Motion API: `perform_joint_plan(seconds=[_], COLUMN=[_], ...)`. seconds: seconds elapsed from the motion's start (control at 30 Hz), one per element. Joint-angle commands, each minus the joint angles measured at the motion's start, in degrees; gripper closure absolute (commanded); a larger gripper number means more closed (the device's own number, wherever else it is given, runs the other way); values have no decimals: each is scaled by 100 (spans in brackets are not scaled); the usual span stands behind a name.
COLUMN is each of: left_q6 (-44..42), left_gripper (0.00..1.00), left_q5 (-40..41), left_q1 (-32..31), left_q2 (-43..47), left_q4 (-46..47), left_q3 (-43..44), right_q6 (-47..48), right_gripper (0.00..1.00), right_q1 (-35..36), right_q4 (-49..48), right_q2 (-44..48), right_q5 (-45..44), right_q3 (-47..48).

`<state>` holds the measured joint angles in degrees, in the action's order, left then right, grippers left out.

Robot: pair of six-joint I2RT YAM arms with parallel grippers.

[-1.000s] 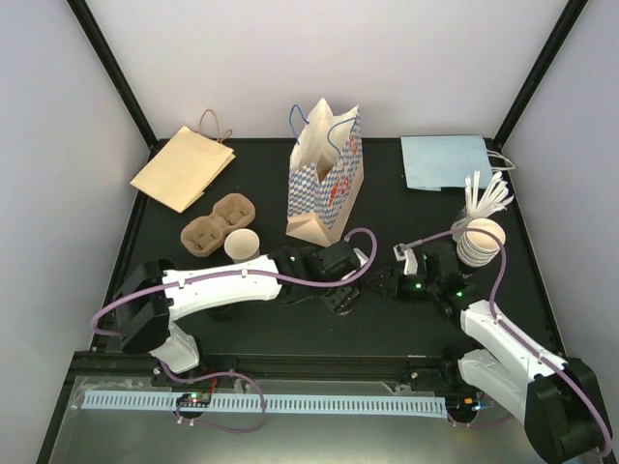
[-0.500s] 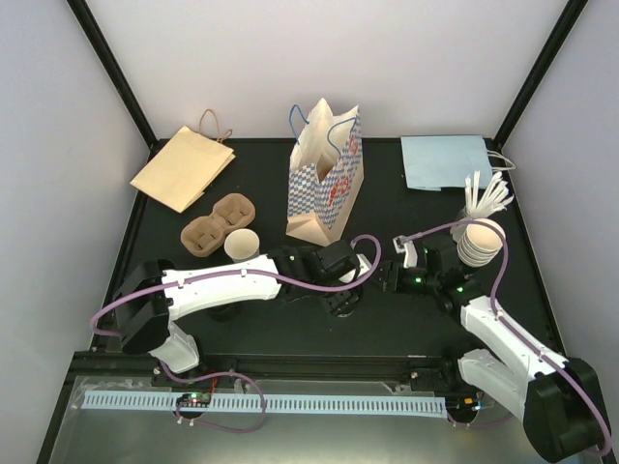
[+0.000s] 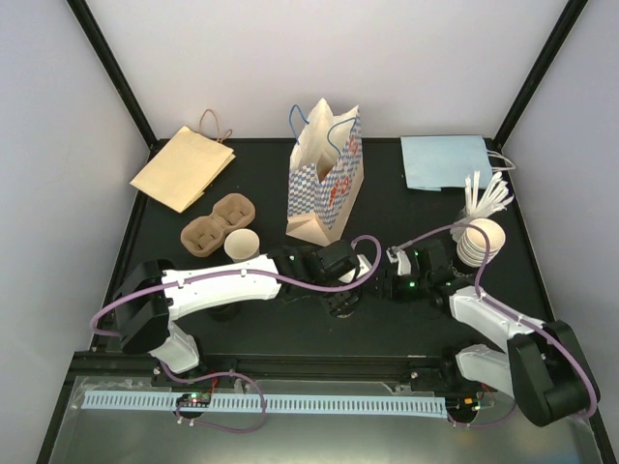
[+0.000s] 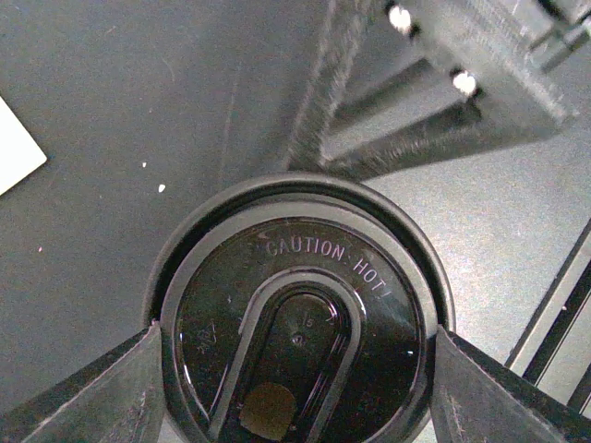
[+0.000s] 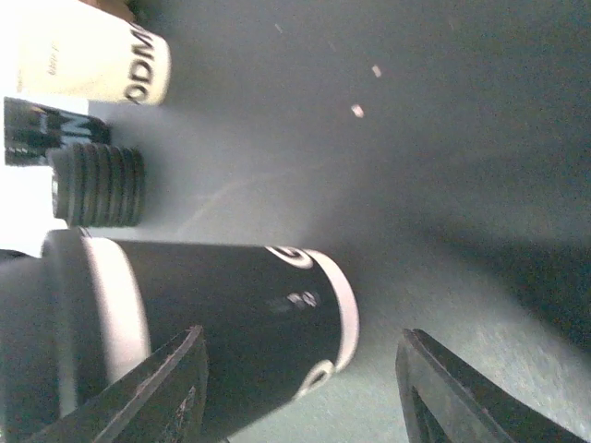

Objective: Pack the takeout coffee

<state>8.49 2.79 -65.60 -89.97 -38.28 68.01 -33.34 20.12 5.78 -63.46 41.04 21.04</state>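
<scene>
1. A black coffee cup point(image 3: 340, 288) stands on the dark table point(image 3: 261, 184), near the middle and toward its near edge, just in front of the checked paper bag point(image 3: 327, 179).
2. The cup is closed by a black lid point(image 4: 295, 323) that reads "CAUTION HOT". What is inside cannot be seen.
3. The cup stands upright, so its long axis is vertical, with the lid up and the narrower base on the table. In the left wrist view the lid's raised sip tab runs from its centre toward the bottom edge of the picture.
4. The left hand point(image 3: 340, 295) holds the cup at lid height, with one finger point(image 4: 83, 397) against the rim on either side.
5. The right hand point(image 3: 395, 282) is just to the cup's right. Its fingers point(image 5: 157, 388) are spread apart and hold nothing, and the cup's black-and-white wall point(image 5: 222, 314) is close in front of them.
6. The checked bag stands upright with its mouth open. Its contents cannot be made out.
7. A white paper cup point(image 3: 241, 245) stands mouth up, left of the black cup and beside a brown moulded carrier point(image 3: 215, 224).
8. A brown paper bag point(image 3: 184, 166) lies flat at the far left and a blue bag point(image 3: 445, 159) lies flat at the far right.
9. At the right edge are a stack of white cups point(image 3: 481, 242) and a bunch of white stirrers point(image 3: 486, 193).
</scene>
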Motion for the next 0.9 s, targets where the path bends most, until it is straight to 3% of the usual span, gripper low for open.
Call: perform_joint_plan(seconds=[0.0,0.37,0.63,0.87], left_q6=[-68,-68,-57,-58], left_gripper=[33,33,33,33], left_q5=[-354,-299,-333,-362], left_q1=[-16,-18,-14,-14], left_q2=[-200,-211,-214,-233], left_q4=[-356,-420,-401,-405], left_q3=[9,77,71,85], right_q6=[271,264,324,450], right_gripper=[42,41,41,41], right_q1=[-1,1,-2,14], right_q4=[101,546,574,510], right_q2=[-188,798,950,545], right_q5=[150,131,259,444], right_q3=[-169,281,202,56])
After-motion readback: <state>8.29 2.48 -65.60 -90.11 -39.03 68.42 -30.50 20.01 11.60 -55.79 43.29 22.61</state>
